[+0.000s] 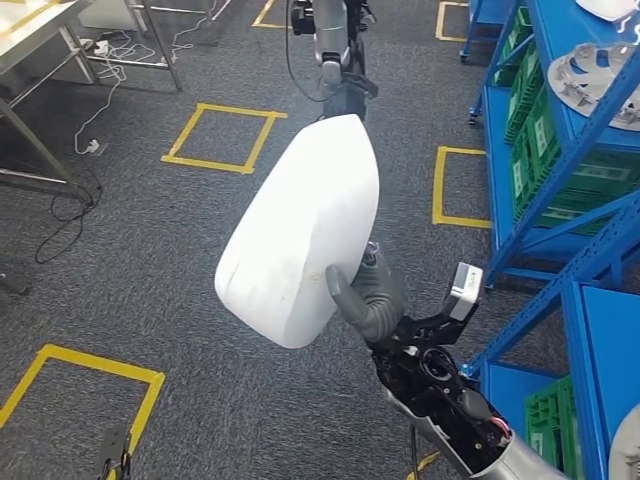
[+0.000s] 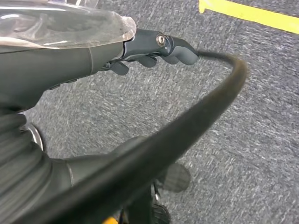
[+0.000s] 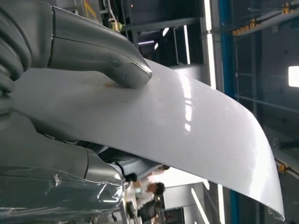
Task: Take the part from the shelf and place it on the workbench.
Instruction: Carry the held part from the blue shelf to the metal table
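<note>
- Silver and black, the right arm rises from the bottom of the head view, and its right hand (image 1: 371,298) grips the lower rim of the white part (image 1: 302,228), a smooth curved shell held up in the air over the floor.
- From the right wrist view the thick grey thumb (image 3: 119,70) presses flat on the part's (image 3: 183,121) glossy outer face while the other fingers (image 3: 102,170) sit under its edge, so the shell is pinched between them (a faint rusty smear shows beside the thumb tip).
- Left hand (image 2: 155,49) hangs low over the floor; its dark fingers (image 2: 180,52) are loosely curled in and apart from one another, with nothing in them, and a black cable (image 2: 197,121) arcs across in front of it.
- Grey speckled carpet (image 1: 151,260) covers the floor, marked with yellow taped squares (image 1: 223,138).
- Blue steel shelving (image 1: 573,180) stands along the right, holding green crates (image 1: 540,140) and, on an upper level, a grey round metal part (image 1: 585,75).
- Farther off to the left, a metal-legged table (image 1: 45,60) stands with white cables (image 1: 102,95) trailing on the carpet below it.
- Beyond the part, another silver robot arm (image 1: 332,45) reaches down from the top of the head view.
- Past the shell's edge in the right wrist view, a person (image 3: 153,191) stands far off under strip lights (image 3: 208,28).
</note>
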You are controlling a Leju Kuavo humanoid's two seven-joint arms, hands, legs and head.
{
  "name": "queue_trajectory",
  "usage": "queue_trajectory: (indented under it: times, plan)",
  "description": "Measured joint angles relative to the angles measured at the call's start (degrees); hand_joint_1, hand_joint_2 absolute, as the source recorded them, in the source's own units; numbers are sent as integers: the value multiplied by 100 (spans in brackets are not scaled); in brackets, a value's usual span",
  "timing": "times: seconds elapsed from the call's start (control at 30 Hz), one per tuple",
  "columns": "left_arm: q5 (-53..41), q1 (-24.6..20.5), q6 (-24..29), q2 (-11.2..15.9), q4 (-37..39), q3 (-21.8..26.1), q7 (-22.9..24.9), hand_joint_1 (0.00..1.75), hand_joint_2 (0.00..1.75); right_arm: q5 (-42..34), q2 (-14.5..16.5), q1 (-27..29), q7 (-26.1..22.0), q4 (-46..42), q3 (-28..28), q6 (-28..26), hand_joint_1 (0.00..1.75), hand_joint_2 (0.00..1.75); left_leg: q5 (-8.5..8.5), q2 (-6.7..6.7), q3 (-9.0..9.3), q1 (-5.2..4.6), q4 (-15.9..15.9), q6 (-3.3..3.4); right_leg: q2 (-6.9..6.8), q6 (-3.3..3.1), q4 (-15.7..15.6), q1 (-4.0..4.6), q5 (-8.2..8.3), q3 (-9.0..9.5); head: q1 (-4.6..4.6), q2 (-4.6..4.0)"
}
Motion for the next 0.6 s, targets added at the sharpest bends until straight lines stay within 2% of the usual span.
queue_trajectory:
  times: [0.03,0.07,0.13,0.17,0.2,0.23,0.27,0.3,0.33,0.37,0.4,0.43,0.5,0.53,0.57,0.6]
  plan:
    - [-9,-8,-10,-4,-1,-1,1,0,175,1,0,0,0,-1,-2,-3,175,175,75,78,146,-18,-272,40,-52,30,4,16,-23,14,-7,1]
    - [-15,-11,-15,-9,-1,-3,3,0,175,2,0,0,0,-1,-3,-4,175,175,90,117,211,-40,-397,84,-102,62,7,30,-45,31,-2,1]
    - [-22,-3,-21,-16,-2,-6,6,0,175,4,-1,2,1,-2,-5,-9,175,175,80,-10,218,-54,-412,171,-187,124,6,32,-87,69,34,1]
    - [-25,4,-21,-21,-2,-7,7,0,175,4,-1,2,1,-4,-6,-11,175,175,80,-67,232,-47,-422,205,-132,157,44,18,-134,67,50,0]
    - [-28,5,-22,-26,-2,-8,8,0,175,4,-2,2,-1,-5,-11,-14,175,175,82,-124,250,-34,-434,245,-3,183,177,0,-228,18,66,0]
    - [-32,-5,-23,-31,-2,-11,8,0,175,4,-3,4,-2,-7,-18,-16,175,175,85,-181,267,-18,-445,279,162,202,435,-17,-375,-97,92,0]
    - [-37,-21,-25,-37,-2,-15,8,0,175,4,-9,13,-2,-6,-26,-19,175,175,82,-242,273,-18,-447,303,335,211,827,-30,-561,-287,127,0]
    - [-40,-39,-26,-42,-2,-19,8,0,175,4,-18,28,-2,-5,-33,-21,175,175,78,-311,275,-21,-445,322,427,214,1264,-36,-738,-506,162,0]
    - [-43,-53,-27,-51,-2,-25,8,0,175,4,-33,49,1,-3,-37,-23,175,175,75,-389,278,-27,-444,329,461,216,1625,-36,-848,-702,199,0]
    - [-46,-60,-28,-61,-2,-29,8,0,175,4,-49,73,2,-2,-40,-25,175,175,71,-475,284,-32,-443,334,472,214,1813,-36,-854,-824,227,0]
    - [-47,-59,-28,-71,-2,-32,8,0,175,4,-61,89,3,-2,-42,-25,175,175,67,-559,294,-36,-439,334,479,204,1753,-37,-734,-832,252,0]
    - [-49,-57,-28,-84,-3,-34,8,0,175,4,-69,98,3,-2,-44,-24,175,175,61,-647,309,-38,-435,330,514,187,1468,-37,-513,-734,275,0]
    - [-51,-61,-29,-110,-5,-36,8,0,175,4,-75,100,2,-3,-50,-24,175,175,44,-808,323,-39,-419,306,756,140,641,-46,-62,-410,313,0]
    - [-54,-68,-32,-124,-5,-36,8,0,175,4,-77,98,1,-3,-53,-23,175,175,41,-880,310,-33,-405,286,885,127,325,-54,47,-280,320,0]
    - [-57,-74,-39,-135,-7,-37,9,0,175,4,-80,101,3,-3,-57,-21,175,175,47,-944,283,-21,-396,259,971,117,159,-52,72,-197,326,0]
    - [-61,-73,-48,-142,-7,-37,12,0,175,5,-83,102,7,-3,-63,-19,175,175,63,-1011,252,-8,-395,223,982,111,118,-49,48,-158,328,0]
